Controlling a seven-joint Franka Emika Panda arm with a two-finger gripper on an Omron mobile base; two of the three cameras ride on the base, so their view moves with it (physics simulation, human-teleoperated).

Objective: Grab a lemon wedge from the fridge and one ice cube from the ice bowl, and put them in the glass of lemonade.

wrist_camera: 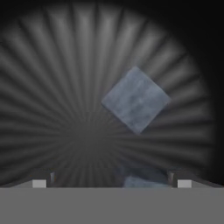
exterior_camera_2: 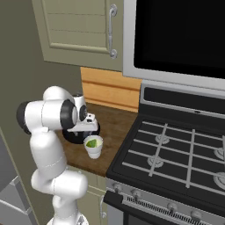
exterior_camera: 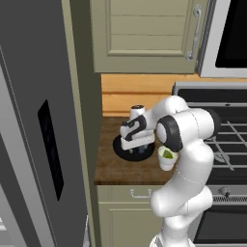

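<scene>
Ice cube [wrist_camera: 136, 99]: pale grey, translucent, seen lying in ribbed black bowl [wrist_camera: 52, 87], below the spread, empty gripper [wrist_camera: 111, 181].

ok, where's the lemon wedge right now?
In the glass of lemonade already: the lemon wedge shows green-yellow at its mouth in the right base view, on the wooden counter beside the black ice bowl.

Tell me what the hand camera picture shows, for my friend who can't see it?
One pale grey ice cube lies in the ribbed black ice bowl, seen from right above. The open gripper hangs over the bowl, holding nothing, and a second ice cube peeks in between its fingertips at the bottom.
</scene>
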